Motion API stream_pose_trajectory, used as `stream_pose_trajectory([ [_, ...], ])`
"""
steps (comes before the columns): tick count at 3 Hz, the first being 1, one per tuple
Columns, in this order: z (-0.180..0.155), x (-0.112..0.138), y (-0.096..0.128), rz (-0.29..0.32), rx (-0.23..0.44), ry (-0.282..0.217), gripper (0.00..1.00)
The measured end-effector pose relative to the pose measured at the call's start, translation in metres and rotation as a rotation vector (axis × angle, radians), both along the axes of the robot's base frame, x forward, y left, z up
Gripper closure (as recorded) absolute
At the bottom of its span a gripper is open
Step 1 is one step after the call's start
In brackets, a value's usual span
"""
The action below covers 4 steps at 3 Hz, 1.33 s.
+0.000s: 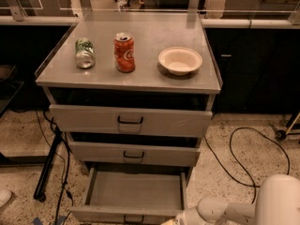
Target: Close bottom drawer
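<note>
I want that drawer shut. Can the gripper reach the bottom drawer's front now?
Probably yes: the gripper is low in view, right by the bottom drawer's pulled-out front, with nothing visible between them.

White arm point(234, 210) extends leftward, tool point(174, 221) apparently at its low end.

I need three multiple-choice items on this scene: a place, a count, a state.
1. Cans on the cabinet top: A one, B two, C four.
2. The end effector is: A over the cabinet top, B behind the cabinet, C low, near the bottom drawer's front.
3. The bottom drawer is: A pulled out, B shut, C removed.
Key: B, a red can stands and a green can lies; C, it shows at the lower edge by the drawer front; A, its tray is exposed.
</note>
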<state>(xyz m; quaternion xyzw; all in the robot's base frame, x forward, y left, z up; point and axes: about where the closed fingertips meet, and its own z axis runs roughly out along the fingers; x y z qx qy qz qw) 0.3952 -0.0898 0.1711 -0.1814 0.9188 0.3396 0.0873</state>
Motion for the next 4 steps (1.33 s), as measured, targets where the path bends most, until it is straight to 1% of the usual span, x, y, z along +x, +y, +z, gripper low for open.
stream_pose_trajectory([
  [1,0.0,-0.0001,0.0001,0.0,0.0,0.0,0.0],
  [2,-0.0001,-0.0001,0.0001,0.0,0.0,0.0,0.0],
  [3,-0.0001,-0.0001,0.0001,0.0,0.0,0.0,0.19],
  [4,-0.0001,-0.0001,0.0001,0.0,0.0,0.0,0.41],
])
